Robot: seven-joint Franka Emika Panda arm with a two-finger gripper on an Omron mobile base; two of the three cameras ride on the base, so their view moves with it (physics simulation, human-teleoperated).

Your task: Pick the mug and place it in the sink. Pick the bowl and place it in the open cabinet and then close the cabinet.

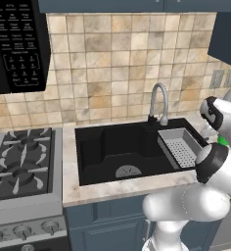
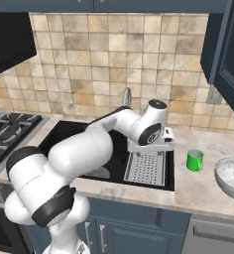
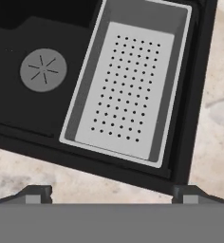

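We hold our gripper (image 3: 112, 193) above the sink (image 2: 59, 135), over its grey perforated tray (image 3: 128, 90), jaws spread wide and empty. The mug (image 2: 194, 160) stands upright on the counter just right of the sink, and the bowl (image 2: 233, 177) sits beyond the mug, farther from the sink.

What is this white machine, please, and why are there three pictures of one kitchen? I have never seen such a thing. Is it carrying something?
It is a robot arm on a base that can drive. Two pictures come from cameras on that base, behind the arm to its left and right. The third comes from a camera on the hand, looking down between the open, empty gripper tips. Below it is the black sink with its grey perforated tray and round drain. On the counter right of the sink stand a green mug and a marbled bowl. Nothing is held.
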